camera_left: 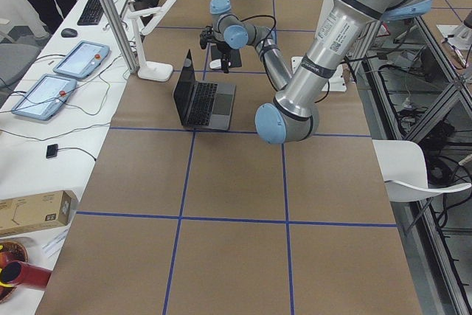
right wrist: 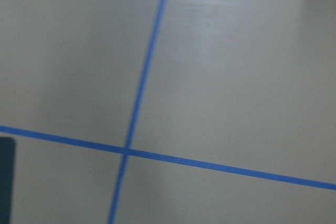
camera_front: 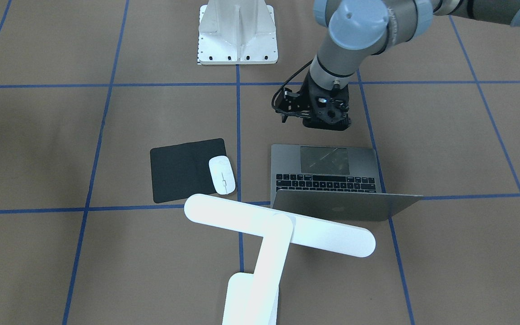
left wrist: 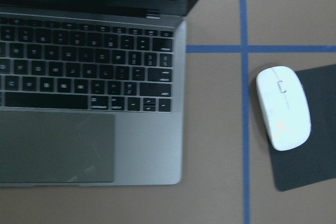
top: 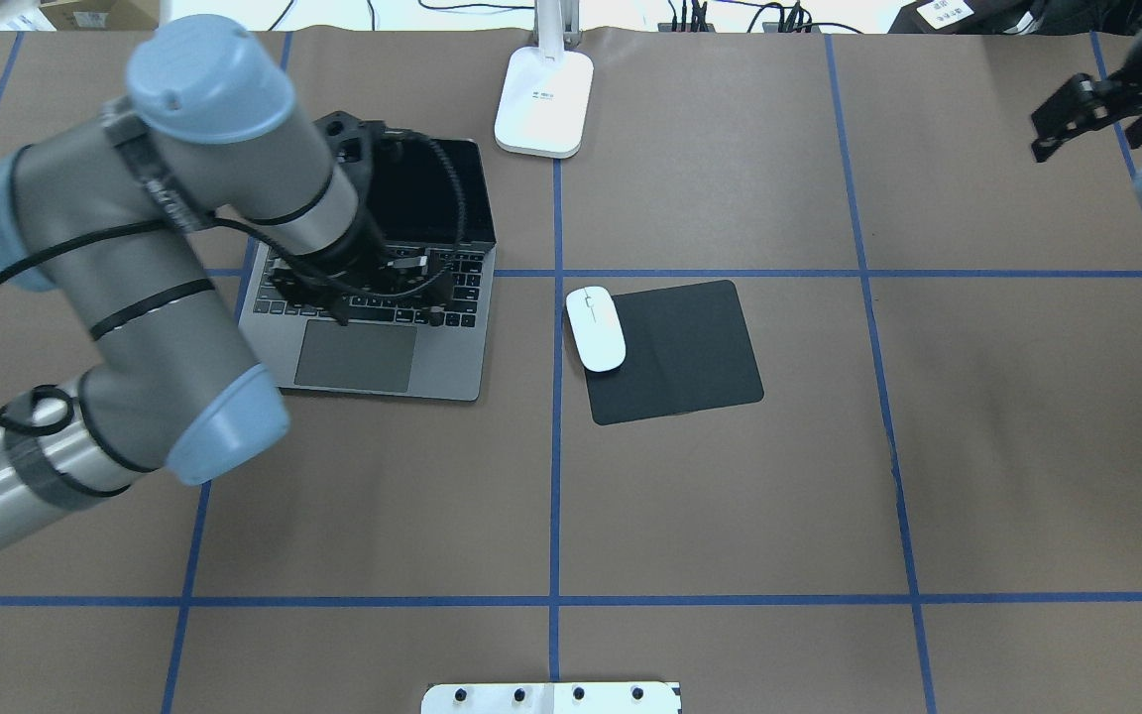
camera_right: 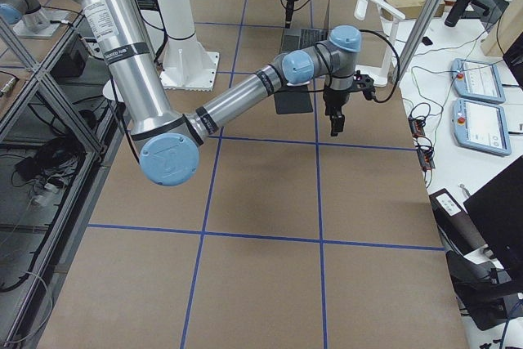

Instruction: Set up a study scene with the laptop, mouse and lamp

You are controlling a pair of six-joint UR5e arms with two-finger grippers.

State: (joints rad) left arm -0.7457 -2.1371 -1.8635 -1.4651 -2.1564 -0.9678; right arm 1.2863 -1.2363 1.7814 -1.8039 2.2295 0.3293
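Observation:
The grey laptop (camera_front: 327,180) stands open on the table, keyboard toward the robot; it also shows from above (top: 383,337) and in the left wrist view (left wrist: 89,103). The white mouse (camera_front: 222,175) lies on the edge of the pad nearest the laptop (top: 596,327) (left wrist: 283,108). The white lamp stands on its base (top: 544,99), its bar head (camera_front: 278,225) over the table beside the laptop lid. My left gripper (camera_front: 325,122) hovers over the laptop's front part; its fingers show in the left and right views. My right gripper (top: 1077,119) hangs far off over the right part of the table, holding nothing.
A flat black mouse pad (top: 675,352) lies right of the laptop. The white bolted pedestal (camera_front: 237,34) stands at the robot's edge of the table. Blue tape lines cross the brown table (top: 730,516). Tablets and cables lie on a side bench (camera_left: 51,86).

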